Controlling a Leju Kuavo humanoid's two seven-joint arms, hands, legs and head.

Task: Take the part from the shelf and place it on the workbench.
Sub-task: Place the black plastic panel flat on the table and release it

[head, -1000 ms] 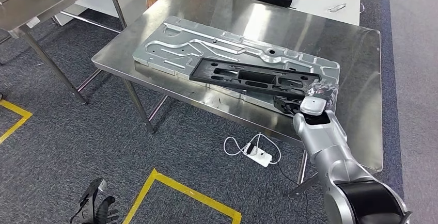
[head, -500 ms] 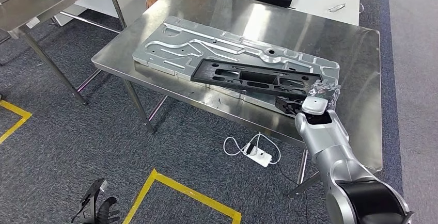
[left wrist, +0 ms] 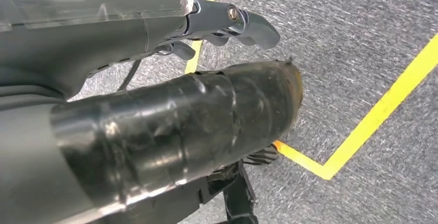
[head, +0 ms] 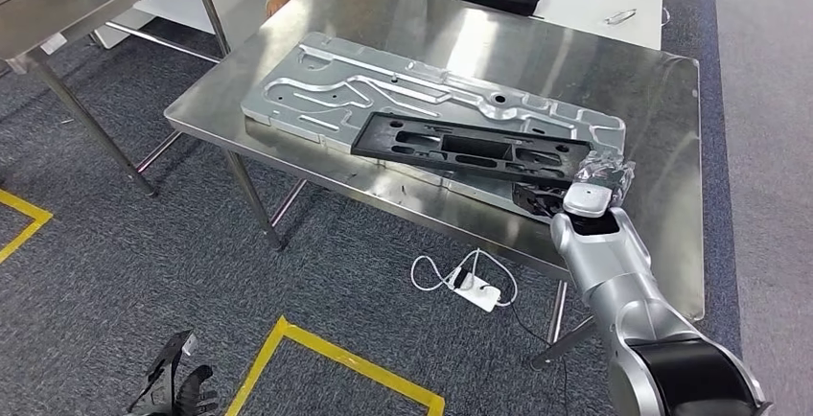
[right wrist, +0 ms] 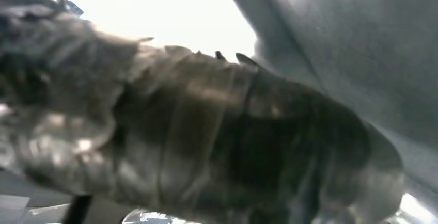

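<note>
Fingers (head: 543,200) of the right hand (head: 575,191) clamp the black part (head: 470,148), lying across a grey plate (head: 326,85) on the workbench (head: 662,128).

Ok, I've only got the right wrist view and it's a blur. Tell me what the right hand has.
Observer: The right hand grips the near end of a long black part.
Operator: Give me where that part sits.
Observer: It lies slantwise across a silver machined plate on the steel workbench.
Operator: Now report the left hand.
Observer: The left hand hangs low over the grey carpet, holding nothing, beside a yellow tape line.
</note>
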